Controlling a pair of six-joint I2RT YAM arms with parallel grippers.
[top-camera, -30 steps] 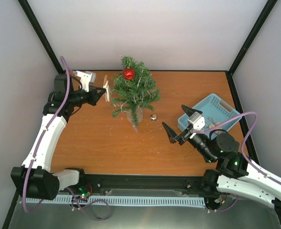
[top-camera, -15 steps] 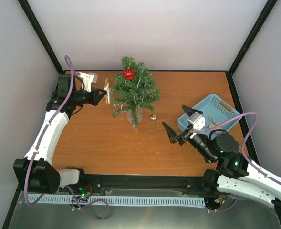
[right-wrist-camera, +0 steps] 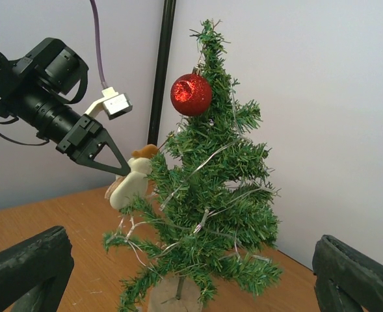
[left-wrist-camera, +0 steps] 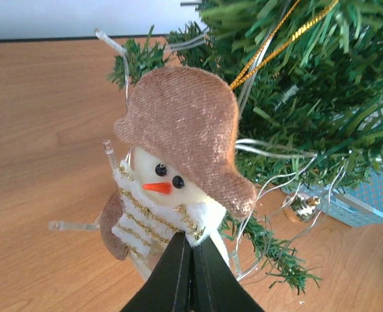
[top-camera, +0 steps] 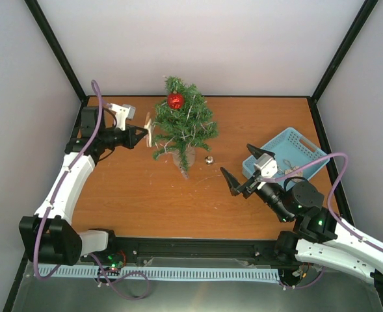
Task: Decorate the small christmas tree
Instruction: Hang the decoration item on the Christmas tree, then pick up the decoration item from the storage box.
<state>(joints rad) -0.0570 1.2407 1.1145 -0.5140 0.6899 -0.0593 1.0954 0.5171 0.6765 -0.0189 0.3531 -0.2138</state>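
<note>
The small christmas tree [top-camera: 184,127] stands on a pale base at the back middle of the table, with a red glitter ball [top-camera: 175,101] near its top. My left gripper [top-camera: 143,134] is shut on a plush snowman ornament [left-wrist-camera: 178,175] with a brown hat, held against the tree's [left-wrist-camera: 308,110] left branches; its gold loop runs up into the needles. From the right wrist view the snowman [right-wrist-camera: 131,183] touches the tree [right-wrist-camera: 207,214] at mid height, below the red ball [right-wrist-camera: 191,95]. My right gripper [top-camera: 243,174] stands open and holds nothing, right of the tree.
A light blue basket [top-camera: 308,148] with small ornaments sits at the right, behind my right gripper. A small gold bell [top-camera: 209,160] lies on the table right of the tree base. Black frame posts rise at the back corners.
My left gripper has lowered the snowman a little, up against the tree's left branches. The right arm has not moved.
</note>
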